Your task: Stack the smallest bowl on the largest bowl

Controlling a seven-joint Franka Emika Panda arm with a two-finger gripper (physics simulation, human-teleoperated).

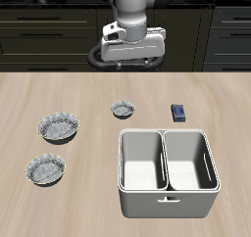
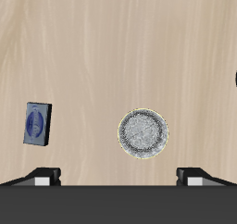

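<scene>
The smallest bowl (image 1: 123, 109), tiny, speckled grey and white, sits upright on the table near the middle; it also shows in the wrist view (image 2: 143, 133). The largest bowl (image 1: 59, 126), wide and fluted with a darker grey inside, stands off to the side at about the same depth. My gripper (image 1: 125, 57) hangs high above the table's back, well above and behind the smallest bowl. In the wrist view the gripper (image 2: 118, 177) is open and empty, its two fingertips (image 2: 42, 175) set wide apart.
A slightly smaller, paler fluted bowl (image 1: 45, 168) sits nearer the front edge, close to the largest bowl. A white two-compartment bin (image 1: 167, 204) stands at the front. A small blue block (image 1: 178, 112) lies beside the smallest bowl, also seen in the wrist view (image 2: 37, 124).
</scene>
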